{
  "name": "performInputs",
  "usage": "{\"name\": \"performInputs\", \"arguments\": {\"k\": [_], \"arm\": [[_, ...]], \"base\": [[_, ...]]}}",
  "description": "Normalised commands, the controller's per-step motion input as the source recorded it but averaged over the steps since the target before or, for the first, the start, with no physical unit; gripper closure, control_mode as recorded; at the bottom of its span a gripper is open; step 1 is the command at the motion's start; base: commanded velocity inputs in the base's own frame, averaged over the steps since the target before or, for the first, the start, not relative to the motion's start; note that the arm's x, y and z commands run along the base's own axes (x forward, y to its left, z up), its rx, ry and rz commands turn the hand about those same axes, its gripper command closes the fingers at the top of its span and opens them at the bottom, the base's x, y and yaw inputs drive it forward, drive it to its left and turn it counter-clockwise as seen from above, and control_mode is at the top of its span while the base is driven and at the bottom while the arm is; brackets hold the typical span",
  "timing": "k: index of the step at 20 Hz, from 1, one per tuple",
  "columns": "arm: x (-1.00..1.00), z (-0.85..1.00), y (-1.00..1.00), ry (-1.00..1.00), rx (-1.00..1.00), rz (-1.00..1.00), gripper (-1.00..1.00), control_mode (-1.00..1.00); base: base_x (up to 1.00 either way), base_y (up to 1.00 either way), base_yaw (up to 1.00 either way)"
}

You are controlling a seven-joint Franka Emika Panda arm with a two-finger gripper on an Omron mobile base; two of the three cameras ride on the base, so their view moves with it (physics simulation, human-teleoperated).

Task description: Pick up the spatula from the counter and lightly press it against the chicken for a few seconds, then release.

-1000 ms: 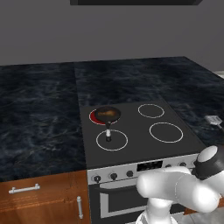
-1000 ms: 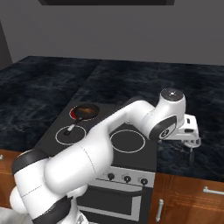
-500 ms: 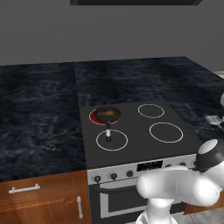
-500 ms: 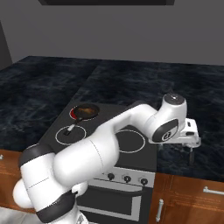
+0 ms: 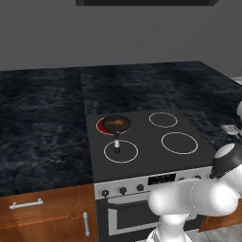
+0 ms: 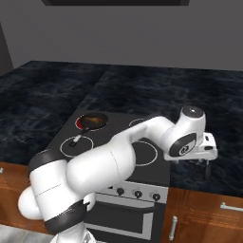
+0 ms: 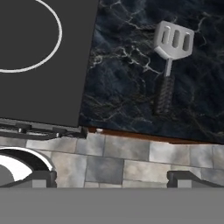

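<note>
The spatula lies flat on the dark marble counter right of the stove, its slotted silver head away from the counter's front edge and its black handle toward it. Its head also peeks in at the right edge of the left base view. My gripper hovers open above the counter's front edge, nothing between its fingers, the spatula ahead and to the right. In the right base view the gripper points down over that counter. The chicken sits in a small black pan on the lit rear-left burner.
The black stove top has three bare burner rings, and the pan's handle points toward the front-left one. Marble counter runs on both sides. Tiled floor shows below the counter edge. Wooden drawers sit under the counter.
The hand has slid a little to the right and lower over the right counter. Its fingers stay wide apart. The pan and the spatula have not moved.
</note>
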Motion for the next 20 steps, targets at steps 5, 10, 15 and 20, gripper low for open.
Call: {"name": "performInputs", "arguments": {"k": [5, 10, 15, 20], "arm": [[0.06, -0.11, -0.10, 0.00, 0.04, 0.06, -1.00, -1.00], [0.10, -0.14, -0.10, 0.02, 0.04, 0.05, -1.00, -1.00], [0.11, -0.18, -0.12, 0.03, 0.02, 0.03, -1.00, -1.00], [0.08, -0.17, -0.12, 0.04, 0.01, 0.02, -1.00, -1.00]], "base": [[0.00, 0.00, 0.00], [0.00, 0.00, 0.00], [0.00, 0.00, 0.00], [0.00, 0.00, 0.00]]}}
